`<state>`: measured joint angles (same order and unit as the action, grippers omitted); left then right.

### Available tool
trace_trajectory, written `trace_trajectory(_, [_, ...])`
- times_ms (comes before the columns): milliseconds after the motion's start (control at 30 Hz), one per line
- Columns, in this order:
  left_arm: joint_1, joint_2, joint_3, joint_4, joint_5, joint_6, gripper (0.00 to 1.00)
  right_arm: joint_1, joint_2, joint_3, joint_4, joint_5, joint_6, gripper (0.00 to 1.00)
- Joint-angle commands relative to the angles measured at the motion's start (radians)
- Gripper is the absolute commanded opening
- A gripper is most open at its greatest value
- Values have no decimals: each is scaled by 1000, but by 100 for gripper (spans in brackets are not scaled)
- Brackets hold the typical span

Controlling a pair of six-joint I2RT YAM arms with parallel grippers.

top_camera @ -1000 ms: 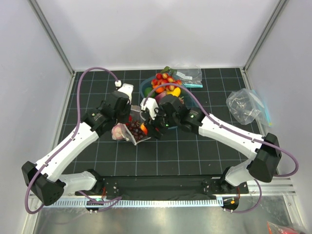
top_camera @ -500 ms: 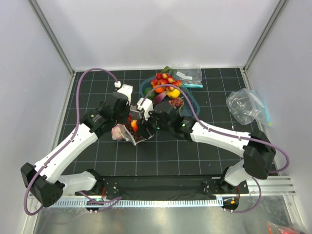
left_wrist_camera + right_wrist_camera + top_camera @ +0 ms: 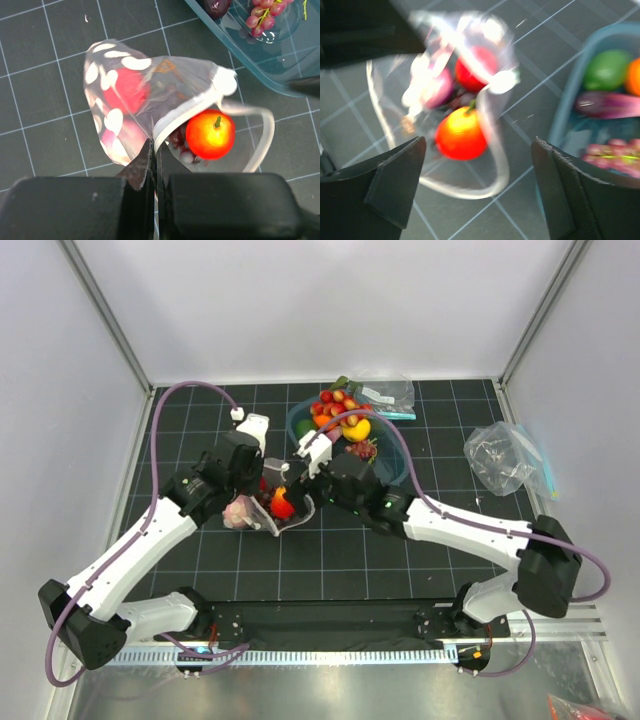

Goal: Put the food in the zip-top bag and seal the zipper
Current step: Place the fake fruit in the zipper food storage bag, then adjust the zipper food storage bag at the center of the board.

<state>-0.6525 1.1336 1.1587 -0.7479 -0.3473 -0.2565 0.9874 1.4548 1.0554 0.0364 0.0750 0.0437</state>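
Note:
The zip-top bag (image 3: 117, 85), clear with white dots, hangs from my left gripper with its mouth held wide. My left gripper (image 3: 154, 156) is shut on the white zipper (image 3: 172, 122) strip at the mouth's near edge. Inside the bag I see a red tomato (image 3: 131, 90), a purple-pink onion (image 3: 437, 87) and dark grapes (image 3: 181, 144). An orange-red round fruit (image 3: 210, 134) with a stem rests just inside the mouth. My right gripper (image 3: 480, 175) hangs open above the mouth with nothing between its fingers. In the top view the bag (image 3: 262, 515) sits between the left gripper (image 3: 258, 490) and the right gripper (image 3: 298, 483).
A blue tray (image 3: 398, 462) behind the right gripper holds a pink grape bunch (image 3: 262, 17), a lime (image 3: 607, 70) and other toy produce. Plain clear bags lie at the far edge (image 3: 392, 390) and at the right (image 3: 505, 455).
The right gripper opened and let the orange-red fruit drop into the bag's mouth, then drew back a little toward the tray. The left gripper kept its hold on the zipper.

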Motion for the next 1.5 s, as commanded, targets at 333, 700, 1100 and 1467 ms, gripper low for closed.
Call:
trace_trajectory(333, [-1,-11,7,45,-32,0,0,-79,-45,43,10,116,88,72])
trace_trajectory(700, [-2,3,12,33,-41,-4,1,-104,26,218,-441,-150,114,58])
trace_trajectory(1100, [-2,5,13,32,-45,-4,0,-102,114,192,-437,-256,113,58])
trace_trajectory(1467, [-2,11,15,31,-41,-4,1,-102,190,229,-471,-316,119,11])
